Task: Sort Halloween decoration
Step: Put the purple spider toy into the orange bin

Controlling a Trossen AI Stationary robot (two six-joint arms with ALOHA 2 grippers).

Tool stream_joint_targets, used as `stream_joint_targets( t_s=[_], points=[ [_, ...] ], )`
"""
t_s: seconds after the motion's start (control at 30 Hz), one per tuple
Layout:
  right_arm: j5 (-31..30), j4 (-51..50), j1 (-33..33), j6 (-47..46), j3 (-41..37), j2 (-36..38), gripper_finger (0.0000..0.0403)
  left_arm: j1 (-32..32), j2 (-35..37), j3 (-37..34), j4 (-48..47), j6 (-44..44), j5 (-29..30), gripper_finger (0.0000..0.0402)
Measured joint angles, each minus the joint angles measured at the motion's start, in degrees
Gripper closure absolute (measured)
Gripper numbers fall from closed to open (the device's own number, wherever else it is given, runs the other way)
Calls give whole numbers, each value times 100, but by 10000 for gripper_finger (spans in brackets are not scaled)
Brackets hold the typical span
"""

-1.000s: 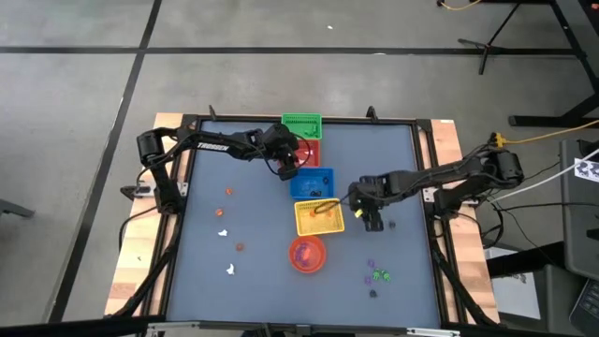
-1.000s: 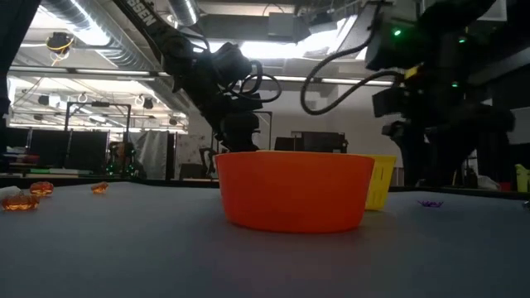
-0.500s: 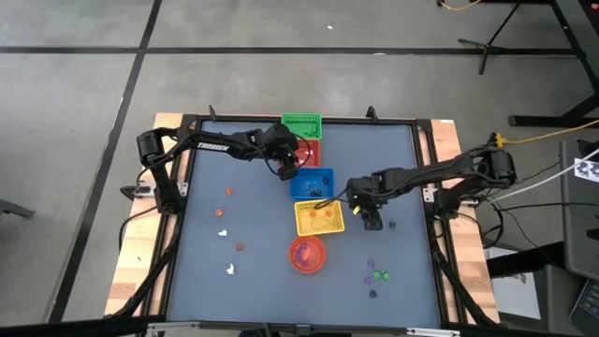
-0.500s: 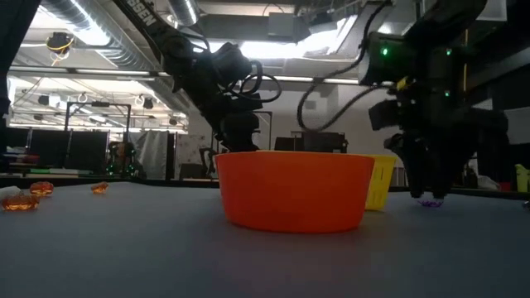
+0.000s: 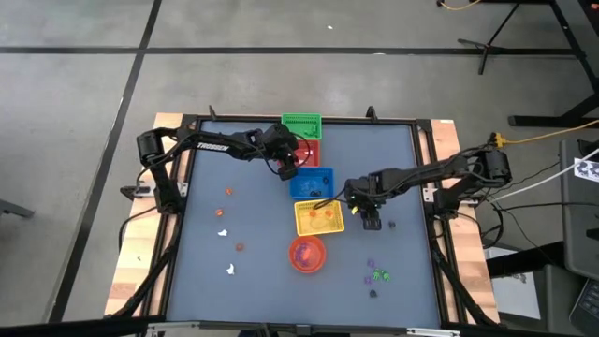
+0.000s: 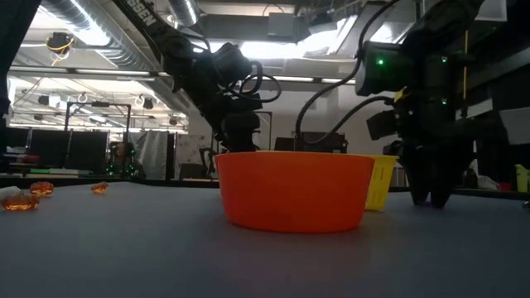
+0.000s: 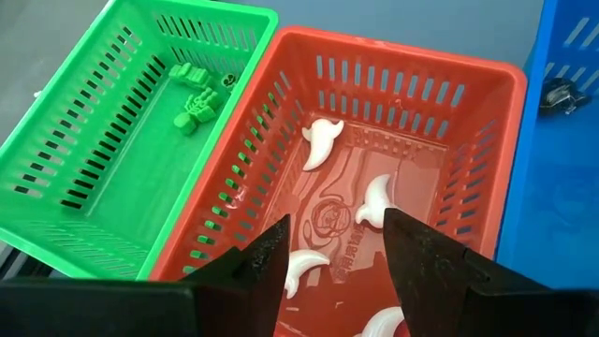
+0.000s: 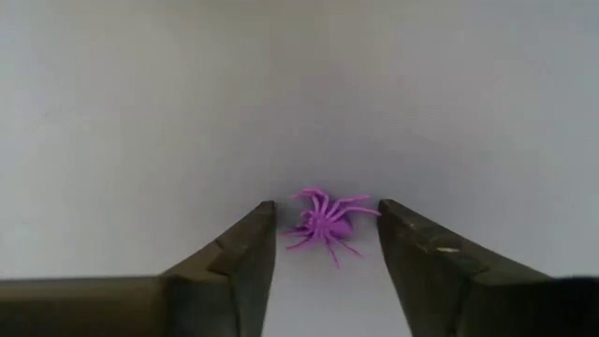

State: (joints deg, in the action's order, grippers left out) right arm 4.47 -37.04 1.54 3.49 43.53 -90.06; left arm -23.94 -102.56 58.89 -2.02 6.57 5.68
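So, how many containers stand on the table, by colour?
Green basket: 1
Red basket: 1
Blue basket: 1
Yellow basket: 1
Orange bowl: 1
Total: 5

My right gripper (image 6: 432,199) stands on the table (image 6: 166,248) beside the yellow basket (image 6: 380,184), behind the orange bowl (image 6: 293,189).

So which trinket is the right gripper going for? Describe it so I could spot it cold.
Start at the yellow basket in the middle of the table; the right gripper is down on the tabletop just to its right. Between its open fingers lies a small purple spider, alone there, apart from the purple and green cluster nearer the table's front edge.
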Motion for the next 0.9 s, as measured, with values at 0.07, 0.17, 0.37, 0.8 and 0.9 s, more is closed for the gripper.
stream_joint_targets(
  t_s=[0.07,0.17,0.37,0.8,0.9],
  points=[
    [0,-4,2,2,-4,-4,237,0,0,0,-1,0,0,245],
    [-13,-8,2,2,-5,-7,266,-4,0,0,-2,0,0,245],
    [-192,-13,-7,3,-11,-10,300,-4,0,0,-2,2,0,245],
    [-91,-24,0,2,-15,-15,313,-4,0,0,-1,2,0,245],
    [-76,-24,0,2,-17,-15,313,-4,0,0,0,2,0,245]
  ],
)
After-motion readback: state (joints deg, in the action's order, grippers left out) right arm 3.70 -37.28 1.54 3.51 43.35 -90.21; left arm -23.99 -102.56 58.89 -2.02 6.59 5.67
